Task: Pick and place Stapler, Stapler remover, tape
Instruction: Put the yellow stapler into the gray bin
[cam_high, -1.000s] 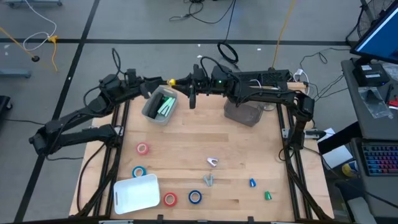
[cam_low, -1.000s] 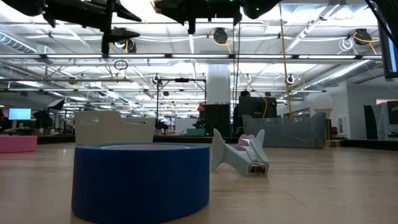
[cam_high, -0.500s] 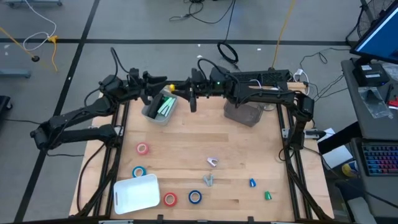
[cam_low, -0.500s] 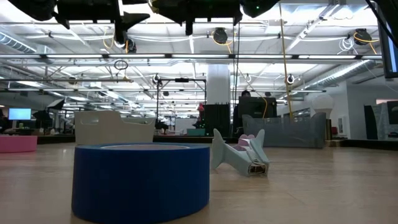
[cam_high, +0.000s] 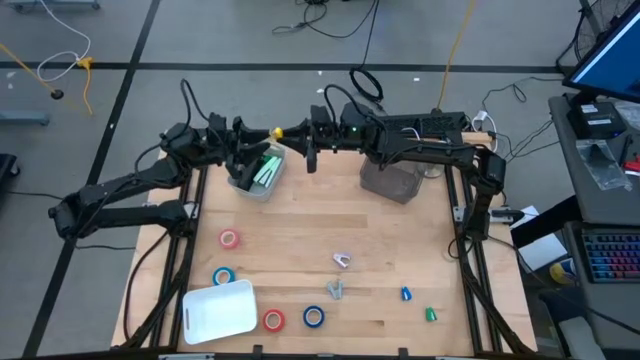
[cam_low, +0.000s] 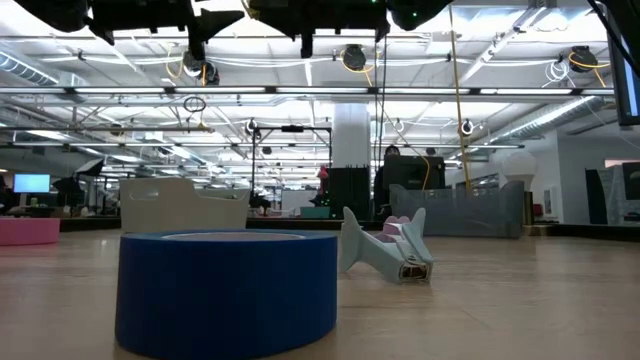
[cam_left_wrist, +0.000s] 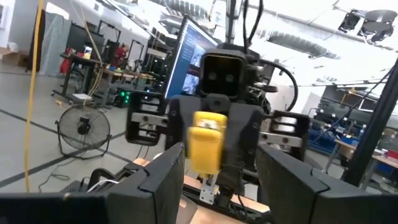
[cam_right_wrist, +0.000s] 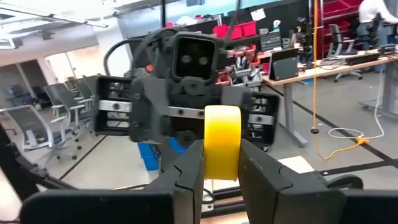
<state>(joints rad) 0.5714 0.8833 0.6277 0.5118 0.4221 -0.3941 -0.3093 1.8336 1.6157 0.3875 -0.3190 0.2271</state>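
My right gripper (cam_right_wrist: 221, 155) sits at 12 o'clock over the table's far edge, closed narrow on one yellow roll (cam_right_wrist: 222, 142), which I see edge-on. My left gripper (cam_left_wrist: 219, 154) faces it from just beside, fingers spread wide and holding nothing, above the clear bin (cam_high: 243, 181).

On the wood I count four tape rolls: one pink (cam_high: 229, 238) at 9 o'clock, one blue (cam_high: 222, 276) and one red (cam_high: 273, 320) toward 7, and a second blue (cam_high: 314, 317) at 6. There are three bins: the clear one at 11, a grey bin (cam_high: 390, 183) at 1, and a white bin (cam_high: 220, 310) at 7. Four small pieces lie between 6 and 5: a pale one (cam_high: 342, 261), a grey one (cam_high: 336, 290), a blue one (cam_high: 406, 294) and a green one (cam_high: 430, 314).

The green things in the clear bin are too small to name, and I cannot make out the grey bin's contents. From table height both arms are cut off at the top.
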